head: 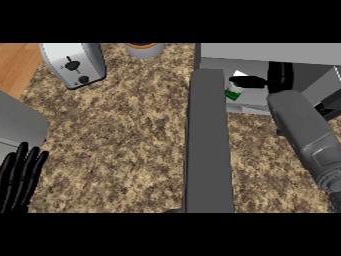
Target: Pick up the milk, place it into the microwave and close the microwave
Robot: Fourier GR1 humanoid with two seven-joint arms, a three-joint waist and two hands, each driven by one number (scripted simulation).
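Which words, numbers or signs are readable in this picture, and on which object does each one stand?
No text is readable.
Milk carton inside the microwave: green and white patches only, nothing legible.
Toaster: dark knob and button, no label visible.
Microwave door: plain grey, no marking.

Grey cylindrical forearm (306, 130) with panel seams; each robot hand (14, 180) black.

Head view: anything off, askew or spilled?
Nothing stands out. The right hand is inside the microwave at the milk carton, the door hangs open, and the toaster stands upright. No spill shows.
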